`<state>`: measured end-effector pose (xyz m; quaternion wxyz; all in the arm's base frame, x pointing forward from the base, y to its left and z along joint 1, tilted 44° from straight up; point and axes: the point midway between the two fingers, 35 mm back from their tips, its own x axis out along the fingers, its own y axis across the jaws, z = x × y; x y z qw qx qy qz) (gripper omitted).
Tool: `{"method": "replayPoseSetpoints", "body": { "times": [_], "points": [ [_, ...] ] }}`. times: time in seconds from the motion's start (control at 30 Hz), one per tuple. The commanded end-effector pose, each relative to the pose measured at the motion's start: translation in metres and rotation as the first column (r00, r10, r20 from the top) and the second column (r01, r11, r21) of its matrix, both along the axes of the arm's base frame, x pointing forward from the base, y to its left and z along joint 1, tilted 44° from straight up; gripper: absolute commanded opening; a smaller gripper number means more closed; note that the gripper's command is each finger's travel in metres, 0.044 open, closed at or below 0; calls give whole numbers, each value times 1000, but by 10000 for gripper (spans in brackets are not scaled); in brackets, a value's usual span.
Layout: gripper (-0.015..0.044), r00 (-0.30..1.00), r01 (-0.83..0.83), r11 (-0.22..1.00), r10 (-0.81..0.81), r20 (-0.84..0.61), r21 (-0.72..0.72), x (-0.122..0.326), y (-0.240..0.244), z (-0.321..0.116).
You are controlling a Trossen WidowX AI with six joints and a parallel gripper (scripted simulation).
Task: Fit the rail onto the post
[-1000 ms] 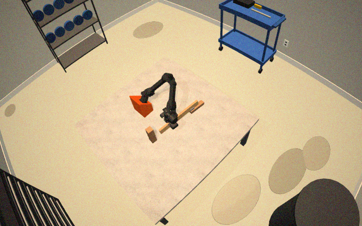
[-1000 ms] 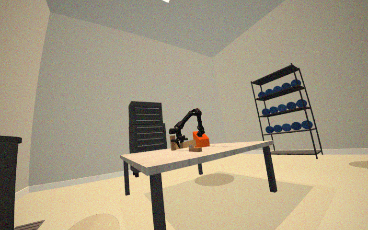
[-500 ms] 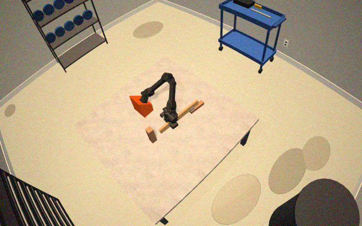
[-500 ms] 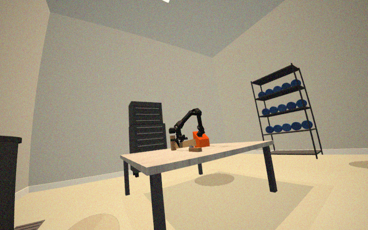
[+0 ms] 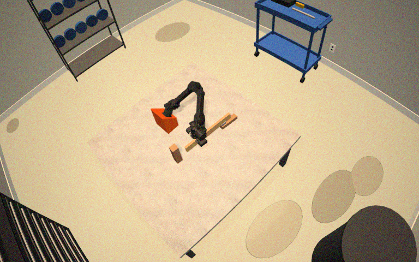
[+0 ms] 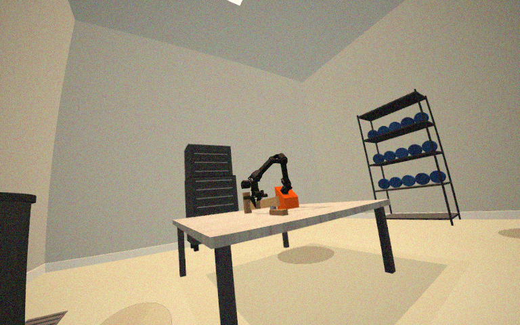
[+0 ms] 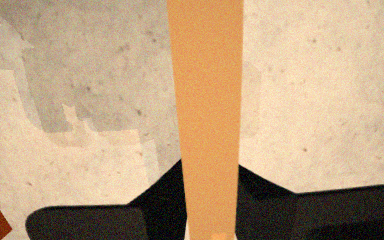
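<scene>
Wooden and long, the rail (image 5: 217,124) (image 6: 269,202) (image 7: 209,100) is pinched in our gripper (image 5: 200,138) (image 6: 256,203) (image 7: 202,161), with 1 dark finger on each side of it. We see its near end beside the post (image 5: 175,154) (image 6: 247,204), with a gap between the 2 from the top. The post stands up on the surface (image 5: 185,191) (image 6: 226,224) (image 7: 320,100). The far end is up by the low block (image 5: 229,121) (image 6: 278,212), but we cannot tell if it sits in the bracket. We cannot see the 2 pegs or the 2 holes, and we cannot tell if the rail is level. Our black arm (image 5: 200,105) (image 6: 284,168) bends up high from its orange base (image 5: 168,124) (image 6: 288,202), then down to the rail. Behind, a rack (image 5: 95,57) (image 6: 391,107) has 3 rows of 5 blue round things in the outside view.
</scene>
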<state>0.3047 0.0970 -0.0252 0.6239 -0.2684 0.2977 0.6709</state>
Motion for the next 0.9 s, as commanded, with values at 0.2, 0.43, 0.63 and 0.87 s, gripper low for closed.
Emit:
{"method": "replayPoseSetpoints", "body": {
  "times": [0.2, 0.43, 0.63, 0.87],
  "points": [
    [0, 1000, 7, 1000, -7, 7, 8, 3, -5, 6],
    [0, 1000, 7, 1000, -7, 7, 8, 3, -8, 9],
    [0, 1000, 7, 1000, -7, 7, 8, 3, -7, 7],
    [0, 1000, 7, 1000, -7, 7, 8, 2, -4, 5]
  ]
}}
